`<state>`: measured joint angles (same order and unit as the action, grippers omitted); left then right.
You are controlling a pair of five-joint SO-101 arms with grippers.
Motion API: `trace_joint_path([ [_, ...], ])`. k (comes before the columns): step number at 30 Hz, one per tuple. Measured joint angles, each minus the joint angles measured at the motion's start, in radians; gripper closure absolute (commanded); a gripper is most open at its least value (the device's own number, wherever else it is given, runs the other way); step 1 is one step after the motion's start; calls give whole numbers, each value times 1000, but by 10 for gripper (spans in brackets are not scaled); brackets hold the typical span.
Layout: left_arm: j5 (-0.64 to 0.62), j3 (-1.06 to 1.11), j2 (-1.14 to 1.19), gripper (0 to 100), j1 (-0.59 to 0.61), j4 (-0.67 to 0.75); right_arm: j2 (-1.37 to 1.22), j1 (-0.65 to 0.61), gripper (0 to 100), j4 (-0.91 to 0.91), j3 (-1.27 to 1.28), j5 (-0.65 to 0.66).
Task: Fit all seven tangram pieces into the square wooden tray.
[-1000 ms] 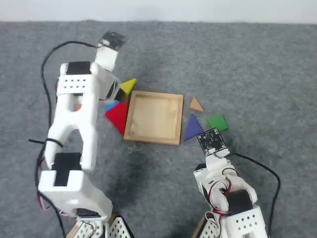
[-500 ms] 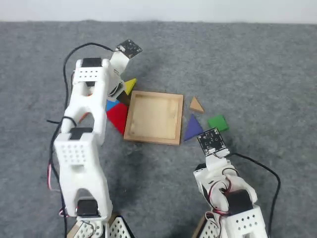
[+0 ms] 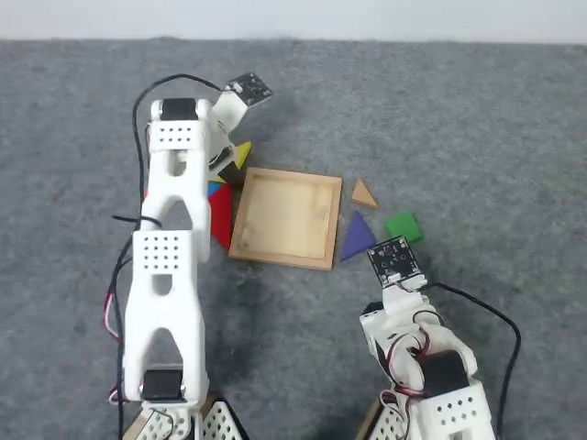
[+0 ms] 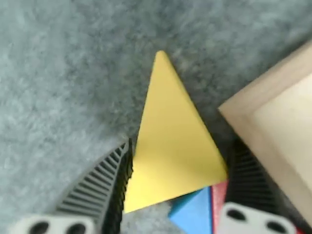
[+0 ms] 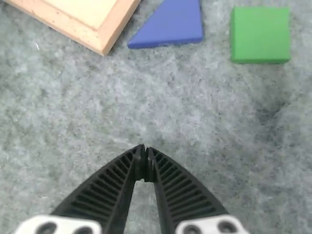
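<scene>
The square wooden tray (image 3: pixel 282 256) lies empty mid-table. By its far left corner lies a yellow triangle (image 3: pixel 242 153), with a small blue piece (image 3: pixel 215 189) and a red triangle (image 3: pixel 222 220) beside it. My left gripper (image 4: pixel 182 146) is open and straddles the yellow triangle (image 4: pixel 170 141), one finger close to each side. To the right of the tray lie a tan triangle (image 3: pixel 363 193), a violet-blue triangle (image 3: pixel 356 236) and a green square (image 3: pixel 403 226). My right gripper (image 5: pixel 145 158) is shut on nothing, low over the carpet, nearer me than the violet-blue triangle (image 5: pixel 173 24) and green square (image 5: pixel 260 33).
Grey carpet covers the table. The left arm's white links (image 3: pixel 170 266) stretch along the tray's left side, over part of the red triangle. The tray corner (image 4: pixel 265 95) sits right beside one left finger. Open carpet lies beyond and right of the pieces.
The left arm has swung rightward, closer to the tray's left side, bringing its gripper down around the yellow triangle. The right arm has not moved.
</scene>
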<state>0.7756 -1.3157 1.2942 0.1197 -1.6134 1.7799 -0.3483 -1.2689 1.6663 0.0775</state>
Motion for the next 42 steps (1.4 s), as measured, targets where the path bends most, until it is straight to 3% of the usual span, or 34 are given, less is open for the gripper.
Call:
trace_joint_path([
  [4,75,-199,101,846,-5,-100,0,0,992,0,0,0],
  [8,141,-339,176,906,-3,-110,0,0,992,0,0,0],
  [30,192,-347,137,985,3,-109,0,0,992,0,0,0],
  [36,101,-344,114,987,2,-109,0,0,992,0,0,0],
  [42,-143,-342,37,988,0,-109,0,0,992,0,0,0],
])
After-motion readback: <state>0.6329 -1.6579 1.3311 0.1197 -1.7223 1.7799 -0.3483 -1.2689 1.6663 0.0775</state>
